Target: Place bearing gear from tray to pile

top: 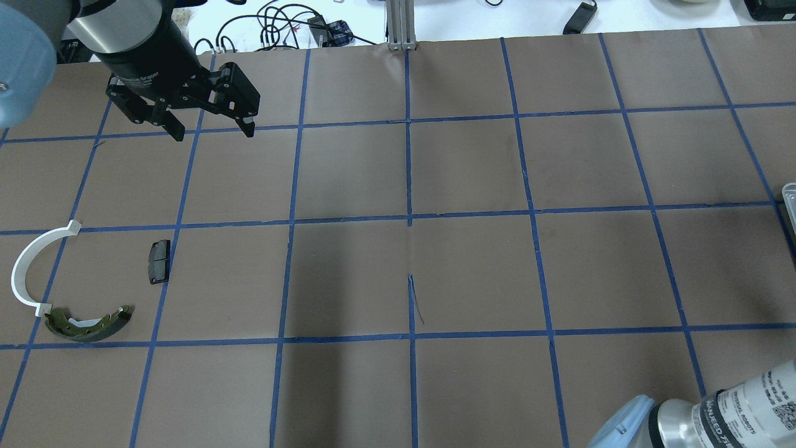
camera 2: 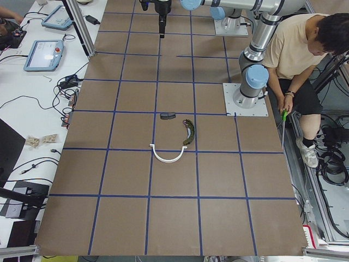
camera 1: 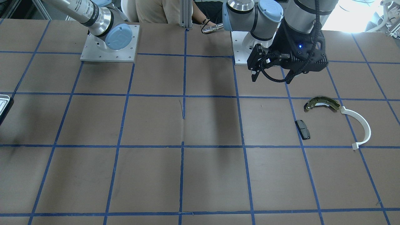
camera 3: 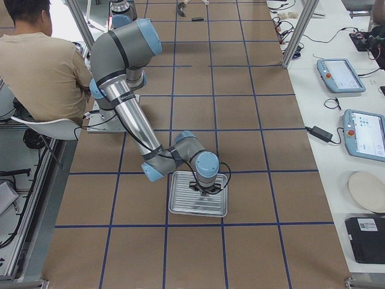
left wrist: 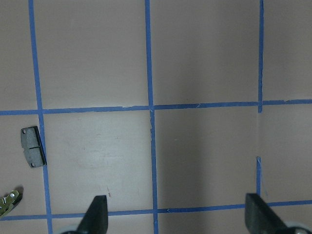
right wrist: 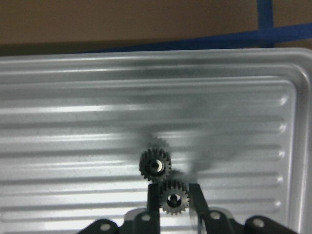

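Note:
In the right wrist view my right gripper (right wrist: 174, 191) is shut on a small dark bearing gear (right wrist: 174, 199) just over the ridged silvery tray (right wrist: 73, 122). A second gear (right wrist: 155, 165) lies on the tray beside it. The exterior right view shows that arm bent down over the tray (camera 3: 180, 211). The pile lies far off on the other side: an olive brake shoe (top: 87, 325), a white arc (top: 25, 267) and a black pad (top: 158, 261). My left gripper (top: 211, 132) hangs open and empty beyond the pile, above the table.
A person (camera 2: 297, 49) sits behind the robot's bases. The brown table carries a blue tape grid (top: 410, 218). Tablets and cables lie on the white bench (camera 3: 343, 75) along the far side. Only the tray's corner (camera 1: 3, 104) shows in the front view.

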